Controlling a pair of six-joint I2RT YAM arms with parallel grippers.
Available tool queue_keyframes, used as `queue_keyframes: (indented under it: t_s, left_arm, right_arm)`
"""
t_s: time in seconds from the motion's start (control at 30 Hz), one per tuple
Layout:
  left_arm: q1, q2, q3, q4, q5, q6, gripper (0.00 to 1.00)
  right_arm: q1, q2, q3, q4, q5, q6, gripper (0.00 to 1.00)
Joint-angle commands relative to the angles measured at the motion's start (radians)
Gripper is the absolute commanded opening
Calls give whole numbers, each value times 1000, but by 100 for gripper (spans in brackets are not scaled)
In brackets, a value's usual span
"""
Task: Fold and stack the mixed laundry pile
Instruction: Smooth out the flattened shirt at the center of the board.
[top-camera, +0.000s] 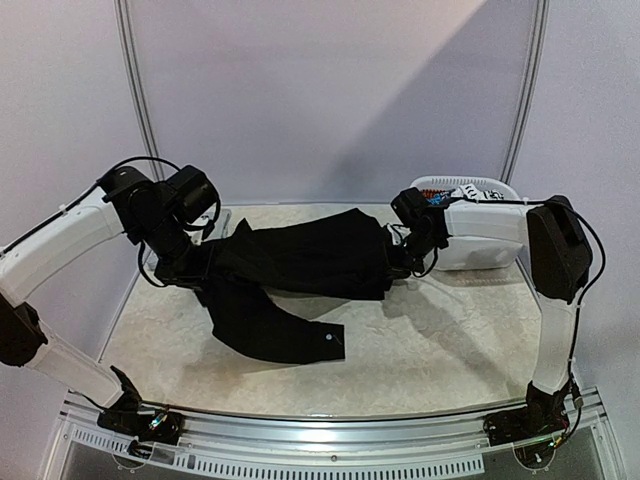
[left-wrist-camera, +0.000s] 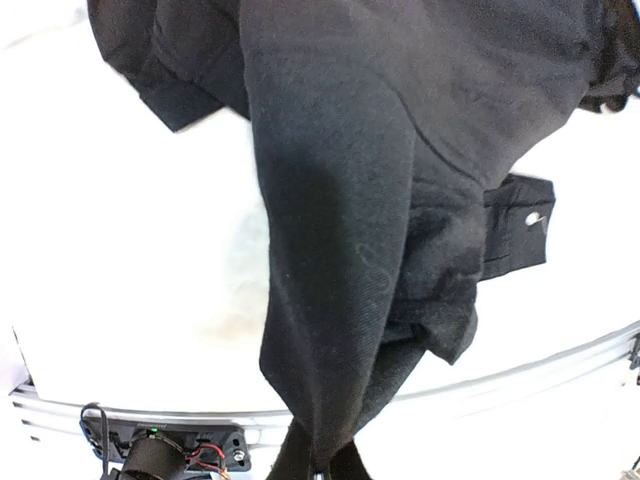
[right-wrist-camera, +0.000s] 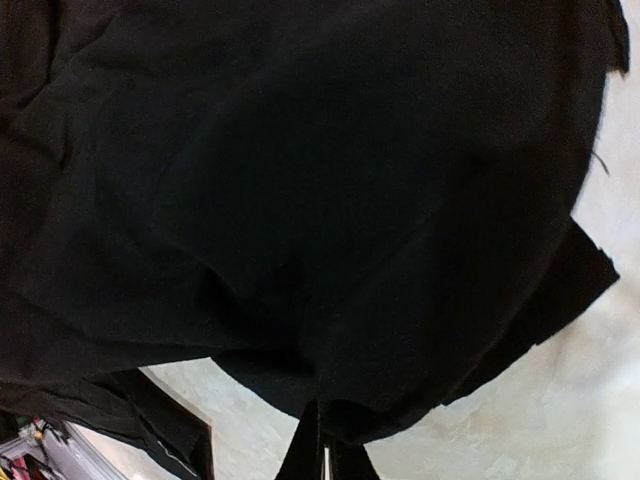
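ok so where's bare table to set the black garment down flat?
The largest free patch of table is near right, bordered by the black garment, its trailing sleeve, the right arm and the basket. There is a smaller strip near left, between the sleeve and the left arm. The centre is crowded: the garment spans it.

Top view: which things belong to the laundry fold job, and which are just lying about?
Job: black long-sleeved garment, pinched by left fingers and right fingers; printed cloth in the basket.
Lying about: white laundry basket; table.
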Motion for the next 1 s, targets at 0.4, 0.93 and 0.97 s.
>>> queue_keyframes:
  t_s: [0.4, 0.93, 0.97]
  left_arm:
    - [88, 26, 208, -342, -15, 67, 0]
    - [-16, 5, 3, -408, 276, 51, 0]
    - [-33, 5, -24, -405, 294, 46, 1]
  right_arm:
    - [-10, -255, 9, -509, 231, -163, 0]
    - [14, -274, -91, -670, 67, -207, 2]
    - [24, -277, -103, -667, 51, -209, 2]
